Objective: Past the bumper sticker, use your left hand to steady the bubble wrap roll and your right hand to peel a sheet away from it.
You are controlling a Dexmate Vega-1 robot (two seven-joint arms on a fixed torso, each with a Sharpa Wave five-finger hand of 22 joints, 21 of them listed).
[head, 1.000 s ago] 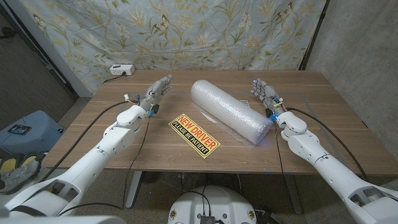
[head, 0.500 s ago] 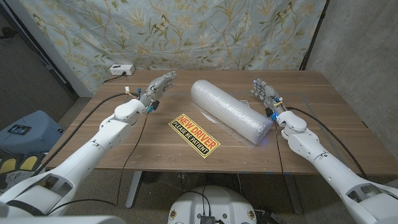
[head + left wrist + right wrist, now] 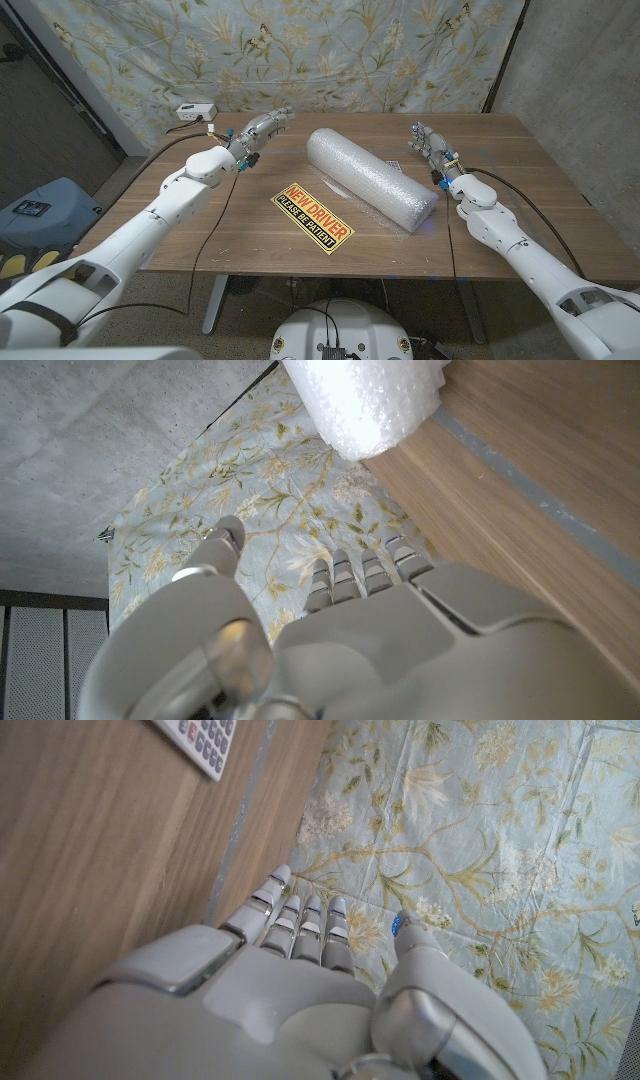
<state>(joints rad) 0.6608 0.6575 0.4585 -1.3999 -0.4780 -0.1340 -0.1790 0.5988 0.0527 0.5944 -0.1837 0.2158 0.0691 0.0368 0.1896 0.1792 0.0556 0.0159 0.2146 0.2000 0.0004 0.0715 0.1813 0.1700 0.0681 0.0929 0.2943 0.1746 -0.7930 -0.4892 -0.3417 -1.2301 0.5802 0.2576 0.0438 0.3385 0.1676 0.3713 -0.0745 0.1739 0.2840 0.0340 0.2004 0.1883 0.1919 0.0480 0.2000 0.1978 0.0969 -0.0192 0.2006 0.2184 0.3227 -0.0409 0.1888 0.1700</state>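
Note:
The bubble wrap roll (image 3: 370,180) lies slantwise across the middle of the wooden table, and its end (image 3: 365,400) also appears in the left wrist view. In front of it lies the yellow bumper sticker (image 3: 313,217) reading NEW DRIVER. My left hand (image 3: 262,130) is stretched out just left of the roll's far end, fingers apart and holding nothing, a short gap from the wrap. My right hand (image 3: 428,143) stands to the right of the roll, beyond its near end, fingers extended and empty. In the wrist views, the left hand (image 3: 300,650) and right hand (image 3: 290,980) hold nothing.
A white power strip (image 3: 195,111) with a cable sits at the table's far left corner. A white object with small keys (image 3: 200,745) lies on the wood in the right wrist view. A floral cloth (image 3: 300,50) hangs behind the table.
My left arm has reached forward and to the right, bringing its hand closer to the roll's far end. My right hand has shifted slightly away and turned more edge-on. The roll and sticker have not moved.

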